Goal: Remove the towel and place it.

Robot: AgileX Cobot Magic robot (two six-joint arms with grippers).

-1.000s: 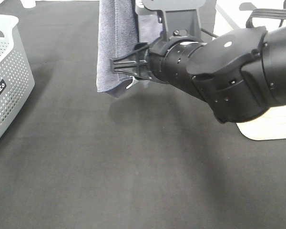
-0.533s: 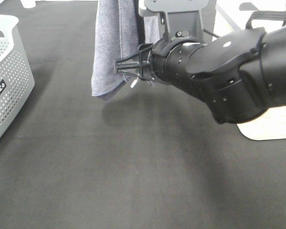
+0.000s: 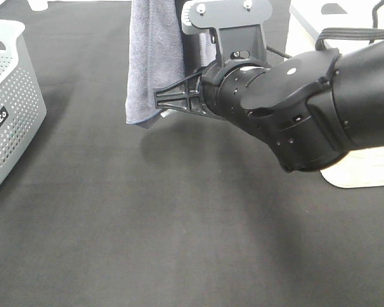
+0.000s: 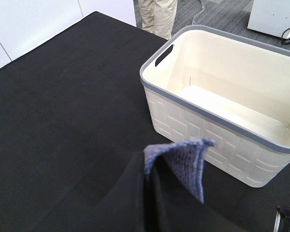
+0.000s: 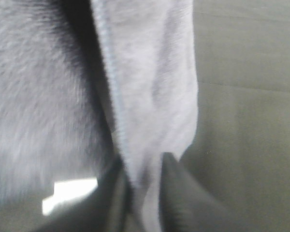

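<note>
The towel [image 3: 153, 57] hangs — pinched by left jaws and right jaws.

There is one grey-purple towel [image 3: 150, 64]. There are two baskets: one grey perforated basket [image 3: 6, 109] and one cream basket [image 4: 222, 111] with a grey rim. One black-covered desk [image 3: 147, 243] carries them.

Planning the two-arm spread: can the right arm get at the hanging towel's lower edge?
Probably yes. The right gripper is at the towel, fingers pinching a fold near its bottom edge; nothing stands in the way.
</note>
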